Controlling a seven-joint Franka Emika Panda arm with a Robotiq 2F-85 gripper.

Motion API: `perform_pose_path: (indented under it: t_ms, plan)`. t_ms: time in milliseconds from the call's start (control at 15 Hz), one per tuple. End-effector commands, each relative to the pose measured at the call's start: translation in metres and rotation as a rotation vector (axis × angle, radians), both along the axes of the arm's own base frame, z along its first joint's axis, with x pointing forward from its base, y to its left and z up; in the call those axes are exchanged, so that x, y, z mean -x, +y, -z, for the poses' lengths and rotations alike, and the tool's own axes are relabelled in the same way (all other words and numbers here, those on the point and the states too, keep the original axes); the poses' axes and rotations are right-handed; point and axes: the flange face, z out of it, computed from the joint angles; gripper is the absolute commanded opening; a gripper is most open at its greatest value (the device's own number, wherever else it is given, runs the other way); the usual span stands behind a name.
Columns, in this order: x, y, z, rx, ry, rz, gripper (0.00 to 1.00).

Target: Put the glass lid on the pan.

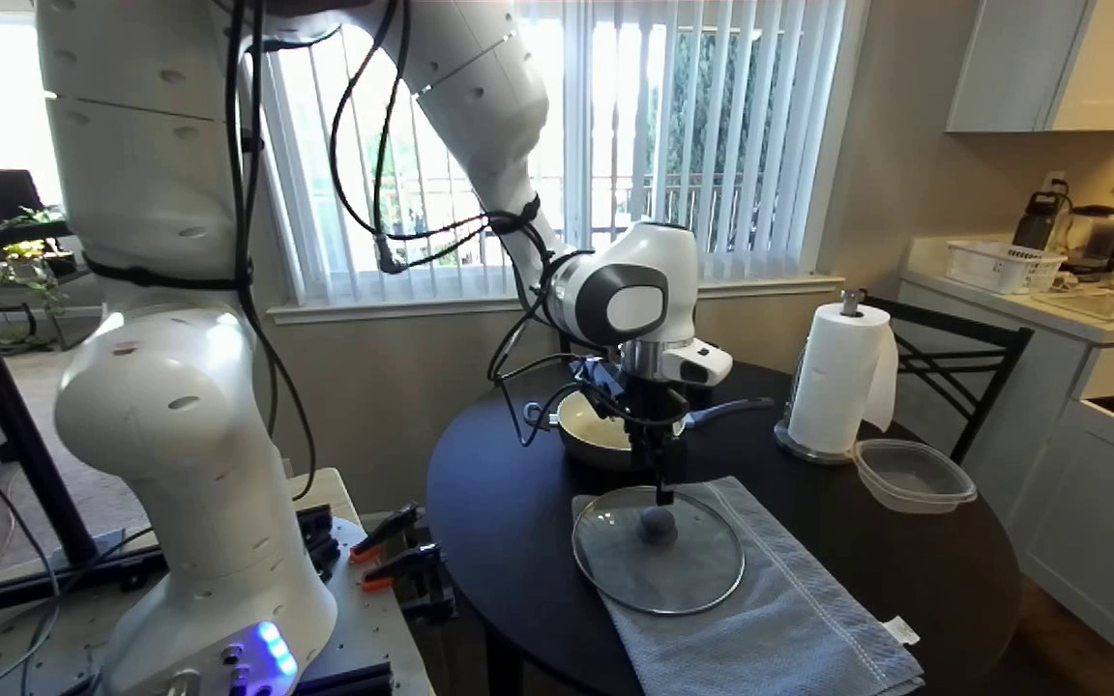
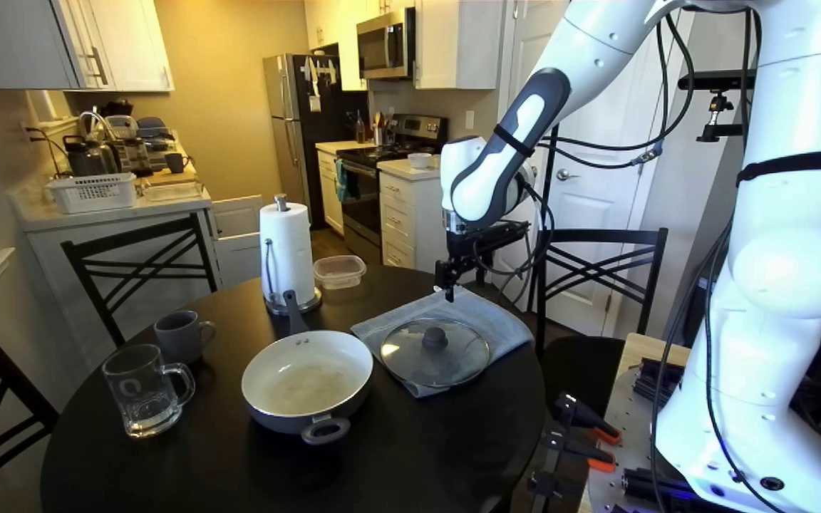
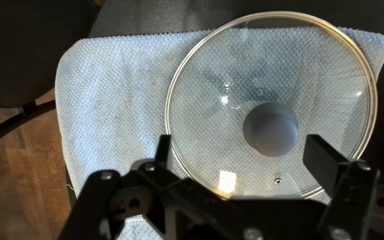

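Lying flat, the round, transparent, metal-rimmed glass lid [image 2: 417, 367] is borne by a blue-grey woven cloth [image 3: 112, 100], its rounded dark grey knob [image 3: 272, 133] uppermost and ungripped. Above it the black two-fingered claw [image 3: 239, 144] is held with its fingers [image 3: 322, 160] spread wide; nothing is pinched between them, and in an exterior view a gap to the knob is shown below the fingertips [image 2: 449, 293]. In the wrist view the knob is seen off-centre, nearer the finger at that view's right.

The step in hand is judged to be the approach; grasping, lifting and covering are left to be done. For the next move, the knob should be centred between the fingers, the claw lowered and closed on it, and the lid then raised level.

Just beside the cloth, the round, dark-walled, cream-lined frying pan [image 2: 307, 385] is left uncovered on the round black table [image 2: 439, 456], its long handle [image 2: 294, 313] pointed toward a white paper-towel roll [image 2: 288, 246]. Farther out, a clear glass mug [image 2: 143, 392], an opaque grey mug [image 2: 181, 338] and a clear plastic tub [image 2: 339, 273] are also carried by the table.
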Motion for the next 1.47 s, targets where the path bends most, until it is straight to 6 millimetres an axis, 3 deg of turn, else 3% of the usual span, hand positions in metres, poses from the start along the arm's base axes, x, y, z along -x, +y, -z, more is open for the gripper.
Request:
perform_pose_path:
  t_ms: [0,267,467,733,1067,1400]
  plan:
    - [-0.007,0.007,0.004,-0.004,0.003,-0.003,1.0]
    - [-0.036,0.037,0.017,-0.095,-0.008,-0.036,1.0]
    - [-0.061,0.055,0.037,-0.162,0.004,-0.013,1.0]
    - [-0.084,0.047,0.065,-0.175,0.017,0.093,1.0]
    - [-0.089,0.03,0.082,-0.188,0.038,0.214,1.0]
    - [-0.071,0.021,0.094,-0.205,0.096,0.296,1.0]
